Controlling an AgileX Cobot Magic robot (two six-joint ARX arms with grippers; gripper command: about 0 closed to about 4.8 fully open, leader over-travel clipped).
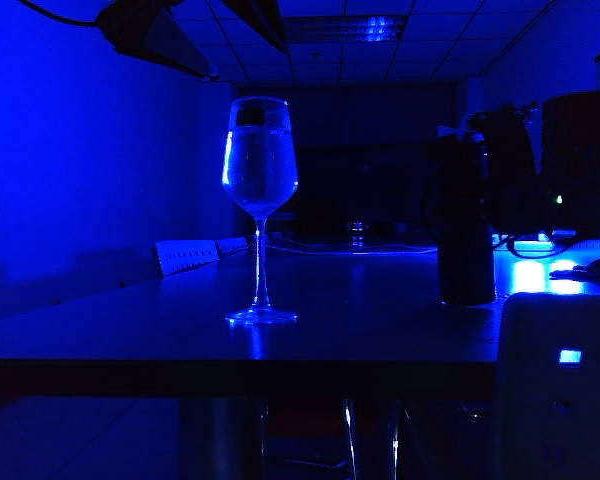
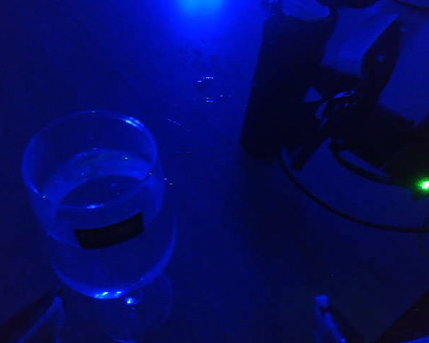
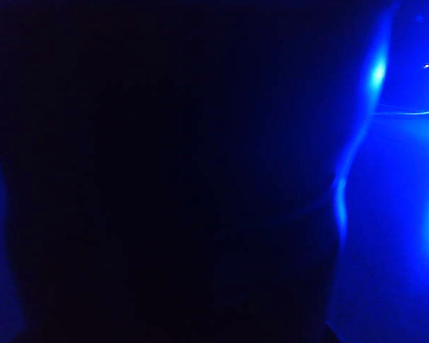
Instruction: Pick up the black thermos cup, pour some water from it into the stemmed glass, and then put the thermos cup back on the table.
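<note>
Stemmed glass (image 1: 260, 170) upright on tabletop (image 1: 360, 300), water inside. Black thermos cup (image 1: 465, 240) standing on tabletop, well right of glass. Right end effector (image 1: 500, 160) at cup, cup (image 3: 164, 179) filling its camera; grip state, cannot tell. Left end effector (image 2: 189, 318) above glass (image 2: 100, 207), fingers spread wide, nothing held.

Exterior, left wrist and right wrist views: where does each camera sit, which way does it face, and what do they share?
Exterior view: low at the table edge, looking level across it at the stemmed glass and black thermos cup; the right arm shows dark behind the cup.
Left wrist view: above, looking down on the glass and cup; the left gripper fingertips show, open.
Right wrist view: pressed close to the cup; no gripper discernible.
Shared: the cup in all three.
</note>
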